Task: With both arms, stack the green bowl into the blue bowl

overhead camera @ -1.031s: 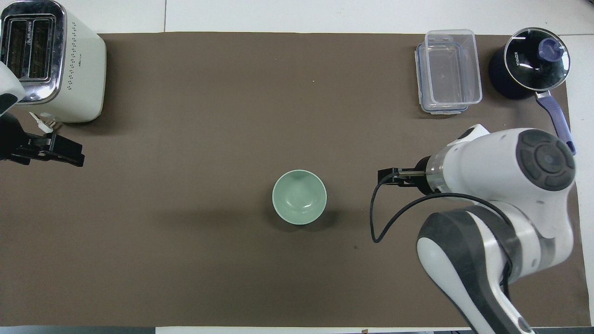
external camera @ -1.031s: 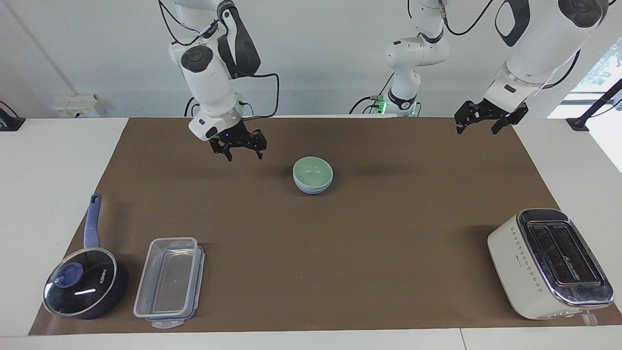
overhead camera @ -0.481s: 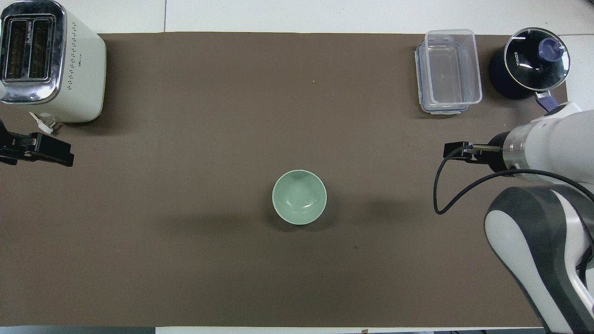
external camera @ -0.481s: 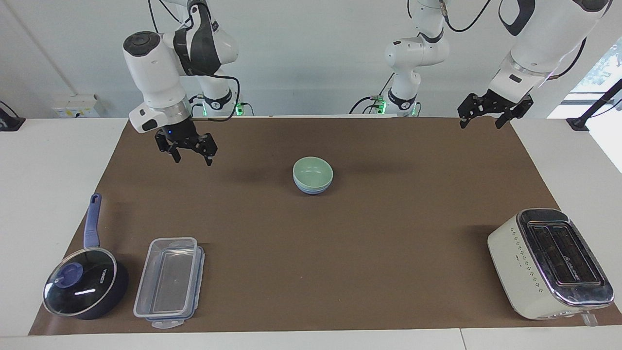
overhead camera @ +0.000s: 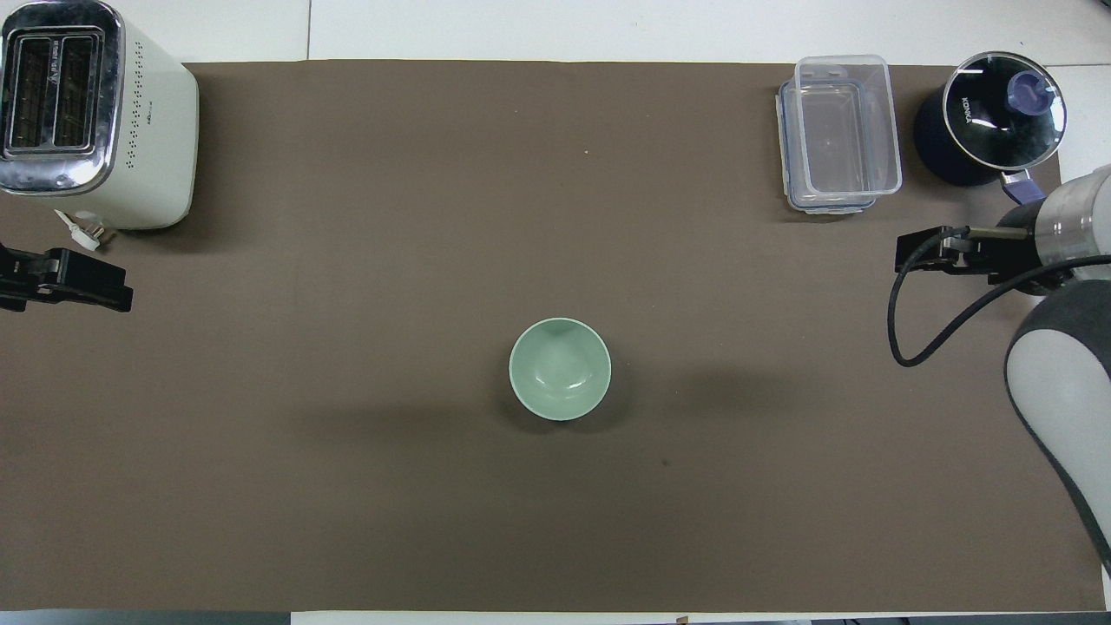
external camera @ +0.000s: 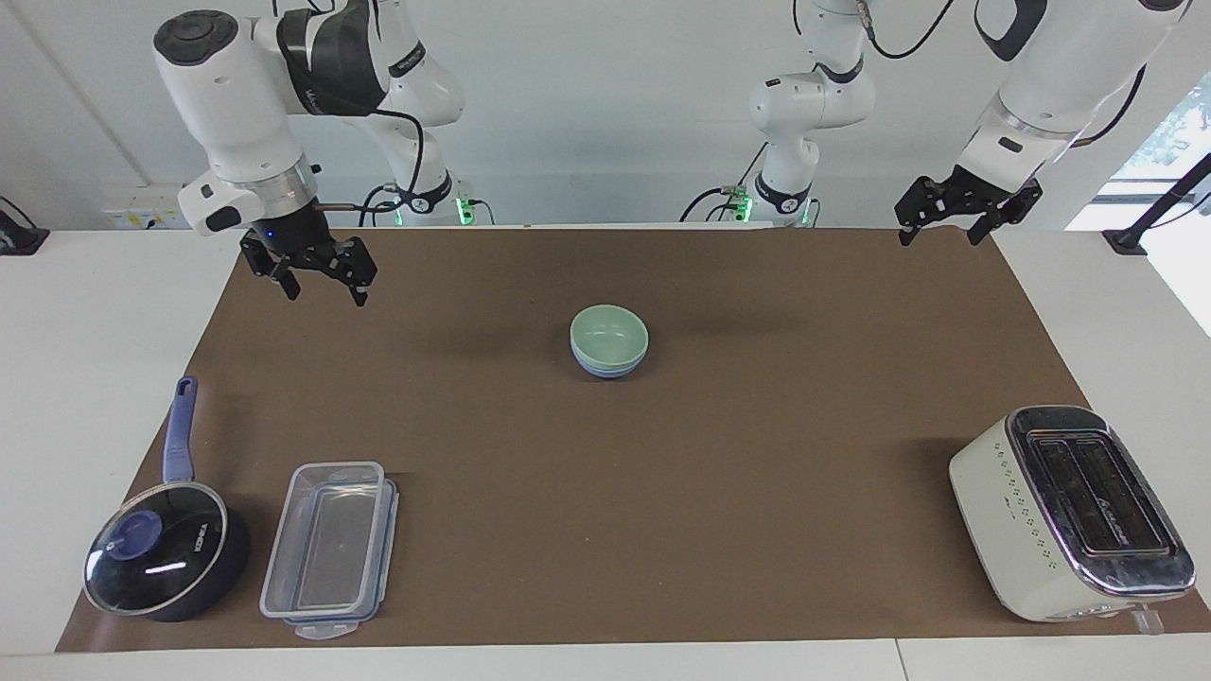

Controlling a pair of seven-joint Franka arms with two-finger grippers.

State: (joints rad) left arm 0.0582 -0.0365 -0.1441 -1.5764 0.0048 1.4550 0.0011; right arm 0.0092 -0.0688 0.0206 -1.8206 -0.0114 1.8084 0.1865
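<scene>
The right gripper (external camera: 317, 274) is hanging with its fingers (external camera: 360, 295) spread and carrying nothing, over the brown mat (external camera: 719, 454) toward the right arm's end of the desk (external camera: 85, 312), and the left gripper (external camera: 960, 216) is likewise hanging released and bare above the mat's corner at the left arm's end. Between them, mid-mat, the green bowl (external camera: 608, 335) is sitting nested inside the blue bowl (external camera: 605, 368), so the stacking is looking finished. Little is likely to go wrong now; the main risk would be a retreating arm swinging low and clipping the saucepan (external camera: 163, 549), the clear container (external camera: 331, 547) or the toaster (external camera: 1069, 511). Compared with a second ago, the right gripper is standing much farther from the bowls, the left one has shifted only slightly, and the bowls have not moved.
</scene>
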